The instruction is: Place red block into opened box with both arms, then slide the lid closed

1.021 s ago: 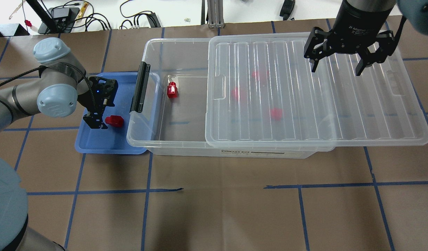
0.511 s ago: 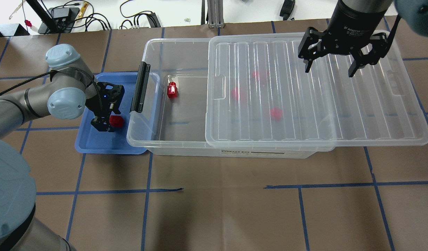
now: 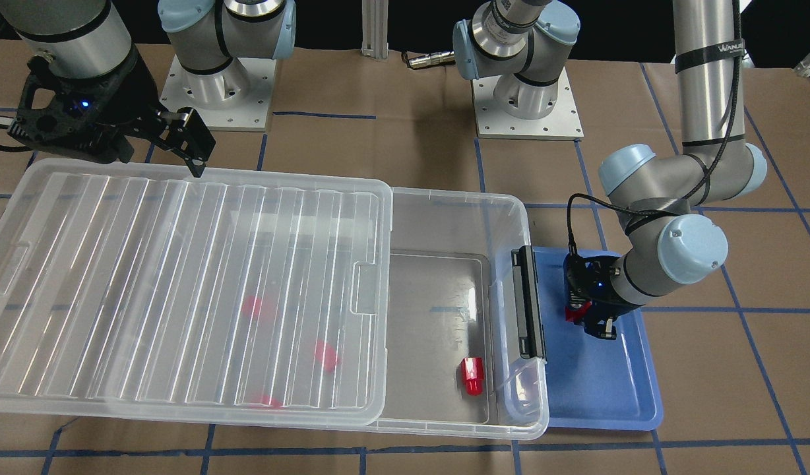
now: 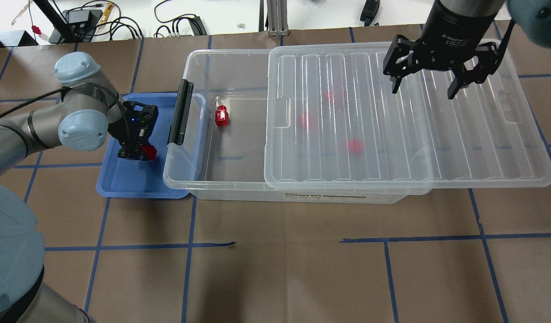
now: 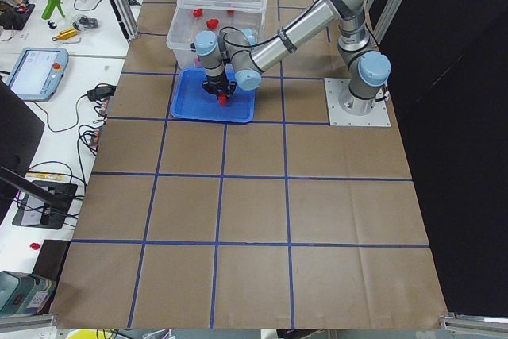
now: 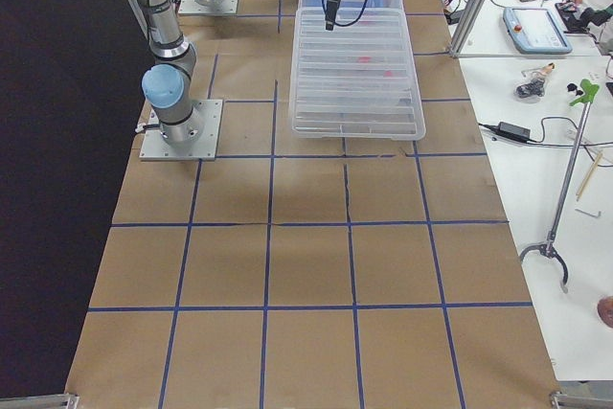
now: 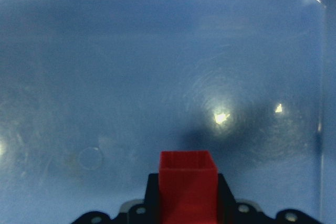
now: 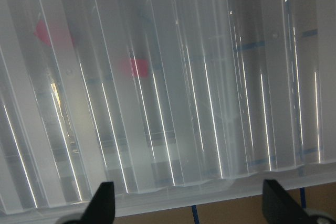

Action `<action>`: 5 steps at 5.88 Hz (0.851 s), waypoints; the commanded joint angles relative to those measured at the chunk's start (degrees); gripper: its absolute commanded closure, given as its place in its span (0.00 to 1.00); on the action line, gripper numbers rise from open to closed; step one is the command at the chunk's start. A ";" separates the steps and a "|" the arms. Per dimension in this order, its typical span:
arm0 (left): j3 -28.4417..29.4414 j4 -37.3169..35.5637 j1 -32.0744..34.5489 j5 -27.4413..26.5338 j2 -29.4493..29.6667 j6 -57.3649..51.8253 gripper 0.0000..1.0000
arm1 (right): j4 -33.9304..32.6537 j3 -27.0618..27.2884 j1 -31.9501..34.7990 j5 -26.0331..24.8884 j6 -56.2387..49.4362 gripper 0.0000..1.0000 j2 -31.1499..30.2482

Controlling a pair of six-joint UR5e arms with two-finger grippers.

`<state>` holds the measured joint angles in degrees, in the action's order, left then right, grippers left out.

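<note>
My left gripper (image 4: 137, 152) is shut on a small red block (image 4: 149, 151) just above the blue tray (image 4: 123, 184); the left wrist view shows the block (image 7: 188, 186) clamped between the fingers. The clear box (image 4: 221, 53) stands to the right of the tray with its black latch bar (image 4: 180, 112) facing it. Its ribbed lid (image 4: 392, 134) is slid right, leaving the left part open. Another red block (image 4: 221, 116) lies in the open part, and blurred red shapes show under the lid. My right gripper (image 4: 422, 87) hangs open above the lid's far side, with nothing between its fingers.
The blue tray (image 3: 603, 402) touches the box's latch end. Cables and gear lie beyond the table's far edge (image 4: 123, 22). Both arm bases (image 3: 527, 105) stand on the near side of the box. Brown paper with a blue tape grid covers the table (image 4: 280, 260).
My left gripper slid right onto the red block in the tray, shut on it and raised it slightly. The right gripper shifted a little left and back, staying open.
</note>
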<state>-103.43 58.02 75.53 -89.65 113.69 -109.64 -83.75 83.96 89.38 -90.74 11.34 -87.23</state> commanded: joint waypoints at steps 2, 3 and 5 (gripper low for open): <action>4.18 12.17 0.41 1.49 -10.64 4.84 0.90 | -0.01 0.06 0.00 -0.05 0.00 0.00 0.05; 5.76 17.34 1.71 2.63 -13.82 7.13 0.90 | -0.01 0.15 0.00 0.04 -0.18 0.00 0.05; 9.28 17.75 11.08 3.16 -15.08 17.91 0.91 | -0.01 0.58 -0.09 0.04 -0.18 0.00 -0.04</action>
<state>-95.89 75.43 82.22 -86.90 99.16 -96.49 -83.76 84.34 89.32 -90.67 11.17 -87.22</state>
